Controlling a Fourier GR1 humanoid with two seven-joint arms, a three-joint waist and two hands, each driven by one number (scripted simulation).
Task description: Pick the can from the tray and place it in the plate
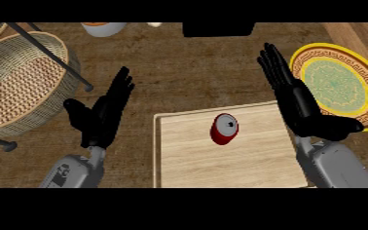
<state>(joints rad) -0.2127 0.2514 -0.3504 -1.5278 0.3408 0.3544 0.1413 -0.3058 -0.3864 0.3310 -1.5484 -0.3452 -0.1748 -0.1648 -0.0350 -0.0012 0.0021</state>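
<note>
The wooden counter (194,73) carries everything, and the biggest thing on it is the pale wooden tray (251,161) at the lower middle. To the far left sits a wicker basket (32,78), and at the right edge the yellow patterned plate (334,83), close beside the tray's far right corner.

The right hand (298,102) hangs over the tray's right rim, fingers straight and pressed together, holding nothing. The left hand (104,112) rests open over the counter left of the tray, fingers straight and slightly spread.

The red can (224,129) stands on the tray near its far edge, apparently tilted, though the steep view makes that hard to judge. It lies well left of the right hand.

To do the grasp well, the right hand should probably move left, open wide about the can's side, and close only once the can is between thumb and fingers.
</note>
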